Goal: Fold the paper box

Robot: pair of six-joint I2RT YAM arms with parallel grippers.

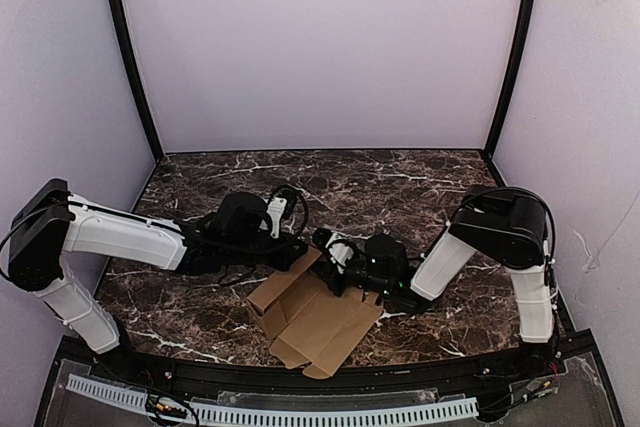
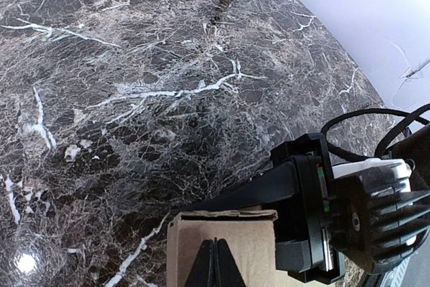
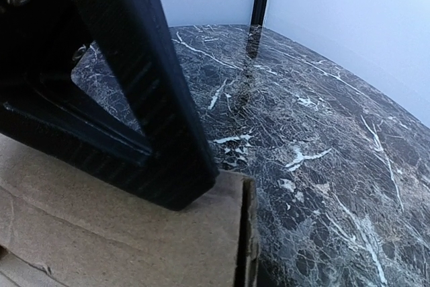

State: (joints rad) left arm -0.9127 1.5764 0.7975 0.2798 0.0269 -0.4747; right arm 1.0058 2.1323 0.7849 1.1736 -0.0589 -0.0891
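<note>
The paper box lies partly unfolded near the front middle of the marbled table, one end raised as an upright panel where the two arms meet. The left gripper comes in from the left, its fingers pressed together with no gap and lying against that panel's face just below its top edge. The right gripper reaches in from the right. One of its black fingers rests on the cardboard's top edge. Its other finger is hidden, so I cannot tell how wide it stands or whether it pinches the panel.
</note>
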